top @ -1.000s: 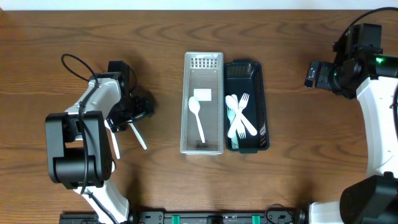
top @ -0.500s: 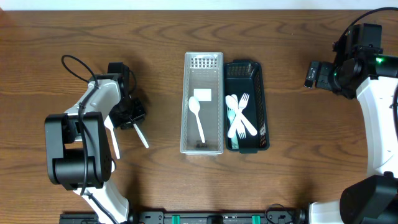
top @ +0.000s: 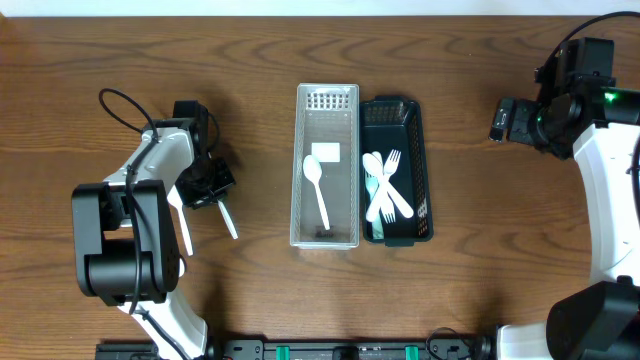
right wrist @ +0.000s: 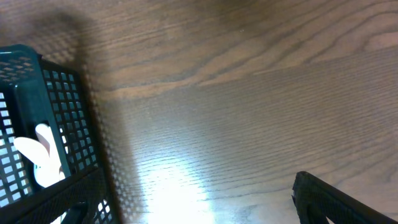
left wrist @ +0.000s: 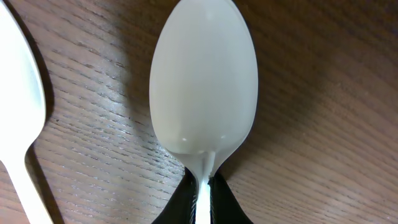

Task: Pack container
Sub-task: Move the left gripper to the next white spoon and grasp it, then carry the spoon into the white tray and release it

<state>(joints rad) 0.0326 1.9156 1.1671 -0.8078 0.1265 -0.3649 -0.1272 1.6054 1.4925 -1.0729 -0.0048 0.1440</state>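
- Left gripper (top: 210, 190): jaws wide apart a second ago, now pinched tight on the thin handle of the white spoon (left wrist: 204, 81).
- Seen from the left wrist: bowl of that spoon straight ahead of the jaws, face up and low over the bench (top: 120, 40); handle vanishing between the two dark fingers.
- No lift so far, to judge by the overhead view; only a slight shift of the spoon toward the closing jaws.
- Second spoon (left wrist: 18, 93) loose on the wood, just beside the left jaws, outside the grip.
- Right gripper (top: 503, 119): jaws spread as wide as before, holding nothing, unmoved over the last second.
- Clear tray (top: 297, 170) well apart from the left jaws, roughly midway between the two pairs of jaws; one spoon (top: 317, 190) already inside.
- Dark basket (top: 425, 170) touching the tray on the side nearer the right jaws, with forks and spoons in it.
- Meaning for the task: grasp apparently made, so probably time to lift and carry across to the tray.
- Likely trouble: narrow pinch near the bowl end of the handle, so a chance of the spoon swinging or slipping on the way.
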